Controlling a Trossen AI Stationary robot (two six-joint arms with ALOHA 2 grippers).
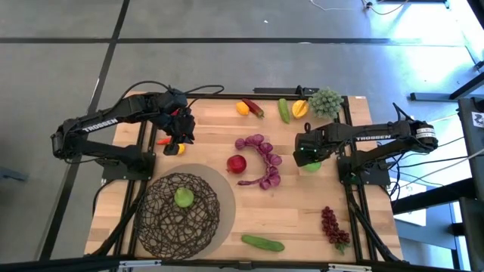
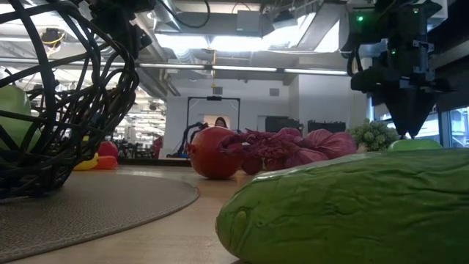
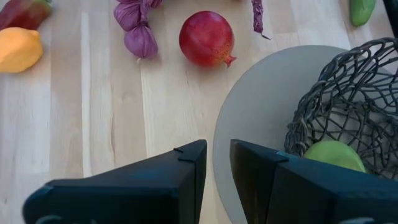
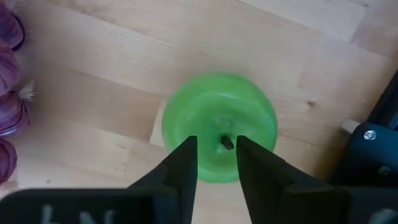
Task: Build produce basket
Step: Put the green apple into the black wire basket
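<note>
The dark wire basket [image 1: 178, 213] stands on a round grey mat [image 1: 224, 198] at the near left and holds a green apple [image 1: 184, 198]. A second green apple [image 4: 217, 127] rests on the table at the right. My right gripper [image 4: 216, 163] points down just above its top, fingers a narrow gap apart on either side of its stem. My left gripper [image 3: 217, 165] is slightly open and empty, above the table's far left [image 1: 180, 134]. A red round fruit [image 1: 237, 163] and a purple bunch [image 1: 263, 160] lie mid-table. My right gripper comes at the green apple's top [image 4: 225, 142] from above, pointing down, with the stem between its fingers. I cannot tell whether the fingertips touch the apple. The apple sits on the table.
A cucumber [image 1: 262, 242] lies at the near edge and dark-red grapes [image 1: 333, 225] at the near right. Along the far edge lie a yellow fruit [image 1: 243, 107], a chili [image 1: 254, 109], a cucumber [image 1: 283, 110], another yellow fruit [image 1: 300, 109] and a green succulent-like plant. Small red and yellow pieces [image 1: 175, 148] lie under my left gripper.
</note>
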